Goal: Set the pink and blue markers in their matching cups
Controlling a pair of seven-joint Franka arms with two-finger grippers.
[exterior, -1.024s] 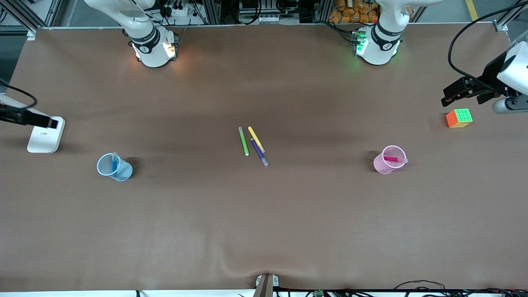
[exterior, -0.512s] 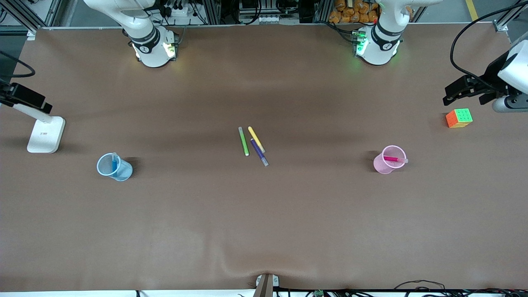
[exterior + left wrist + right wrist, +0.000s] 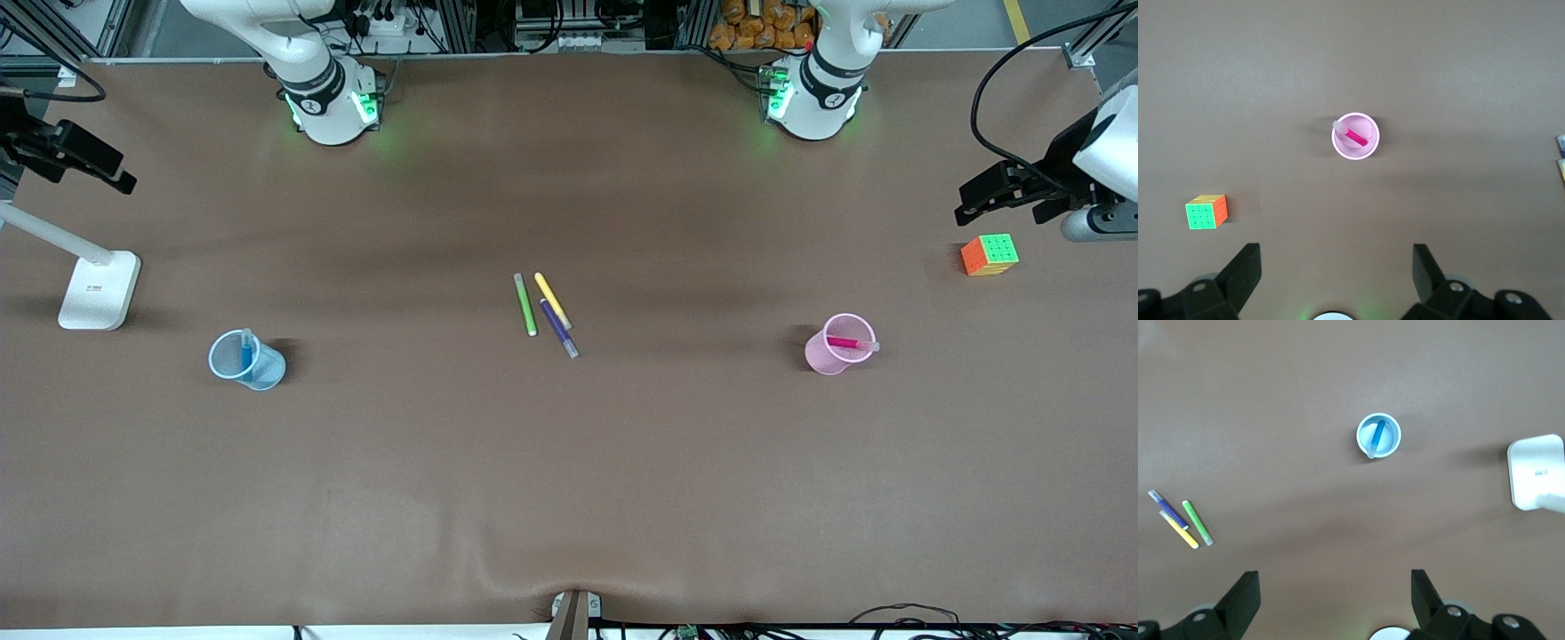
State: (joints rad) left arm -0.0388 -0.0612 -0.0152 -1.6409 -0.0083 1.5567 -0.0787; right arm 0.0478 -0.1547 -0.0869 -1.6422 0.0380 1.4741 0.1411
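The pink marker (image 3: 846, 342) leans inside the pink cup (image 3: 822, 357) toward the left arm's end of the table. The blue marker (image 3: 246, 352) stands in the pale blue cup (image 3: 268, 373) toward the right arm's end. High over the table's edge near the cube, my left gripper (image 3: 960, 206) is open and holds nothing. Its wrist view looks down on the pink cup (image 3: 1375, 136) and the pink marker (image 3: 1355, 137) past the left gripper (image 3: 1336, 267). Above the lamp, my right gripper (image 3: 111, 171) is open and holds nothing. The right wrist view shows the right gripper (image 3: 1335, 593), the blue cup (image 3: 1397, 435) and the blue marker (image 3: 1376, 438).
Green (image 3: 525, 305), yellow (image 3: 551, 300) and dark purple (image 3: 559, 329) pens lie together mid-table. A colourful cube (image 3: 989, 254) sits near the left arm's end. A white lamp base (image 3: 98, 292) stands at the right arm's end.
My right gripper has risen and drawn back from over the lamp base toward the robots' bases. The light on the right arm's base went from orange to green. The left gripper has barely moved.
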